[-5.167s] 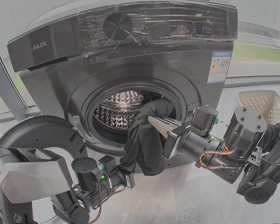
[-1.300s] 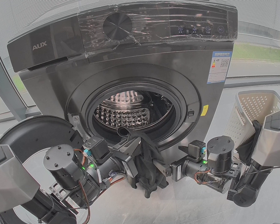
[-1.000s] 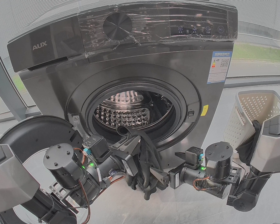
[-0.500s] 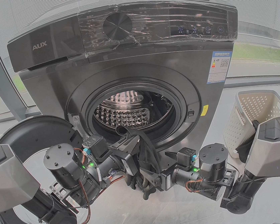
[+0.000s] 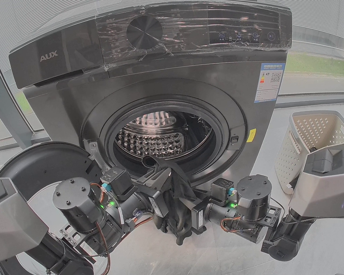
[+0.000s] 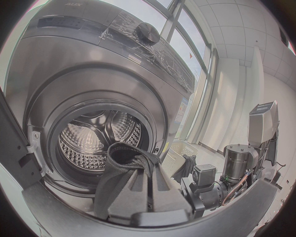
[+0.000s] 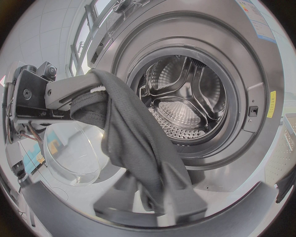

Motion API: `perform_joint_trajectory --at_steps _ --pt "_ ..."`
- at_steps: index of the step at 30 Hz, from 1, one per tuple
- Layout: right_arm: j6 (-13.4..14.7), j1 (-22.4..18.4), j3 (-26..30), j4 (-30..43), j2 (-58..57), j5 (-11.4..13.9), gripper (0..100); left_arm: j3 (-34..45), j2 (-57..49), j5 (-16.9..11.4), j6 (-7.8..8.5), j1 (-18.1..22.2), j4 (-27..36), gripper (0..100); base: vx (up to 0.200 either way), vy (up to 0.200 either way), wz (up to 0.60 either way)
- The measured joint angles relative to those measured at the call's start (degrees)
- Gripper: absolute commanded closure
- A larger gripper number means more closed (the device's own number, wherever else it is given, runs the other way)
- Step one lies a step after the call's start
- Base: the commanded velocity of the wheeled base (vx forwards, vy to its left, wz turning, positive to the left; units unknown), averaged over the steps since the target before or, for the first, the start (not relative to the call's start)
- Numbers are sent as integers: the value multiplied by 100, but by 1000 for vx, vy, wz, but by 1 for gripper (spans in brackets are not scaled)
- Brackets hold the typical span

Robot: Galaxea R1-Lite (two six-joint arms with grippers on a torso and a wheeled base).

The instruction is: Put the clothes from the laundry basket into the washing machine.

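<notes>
**Front-loading washing machine (image 5: 152, 80) with its round door (image 5: 43, 168) swung open to the left, exposing the steel drum (image 5: 155, 140).** A dark garment (image 5: 180, 184) hangs in front of the lower rim of the opening, outside the drum, with its lower end clear of the floor (image 5: 196, 265). The left hand (image 5: 165, 174) is pressed together on the garment's upper fold, which loops over its fingertips. The right hand (image 5: 186, 214), lower and just to the right, is spread, with the hanging lower part of the garment between its fingers. The white perforated laundry basket (image 5: 304, 136) stands on the floor to the right of the machine. In the left wrist view, another dark cloth (image 6: 186, 165) drapes over its rim.
</notes>
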Motion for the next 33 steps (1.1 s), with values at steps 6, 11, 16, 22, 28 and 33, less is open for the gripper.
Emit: perform_joint_trajectory --at_steps 6,11,16,22,28,33 --pt "18 73 141 -4 -191 -13 100 38 16 -2 0 -4 -5 100 0 0 0" --pt "33 124 445 30 -585 -33 100 49 41 0 -6 -15 -2 100 0 0 0" --pt "30 72 863 79 -1062 -35 100 68 44 -7 -15 -15 0 0 0 0 0" --pt "24 -40 1180 194 -1564 -40 100 82 35 28 -61 -13 2 0 0 0 0" --pt "24 -79 1354 211 -1842 -55 100 88 37 158 -66 90 0 0 0 0 0" --pt "35 -115 1390 213 -1932 -82 100 256 26 145 -61 107 0 0 0 0 0"
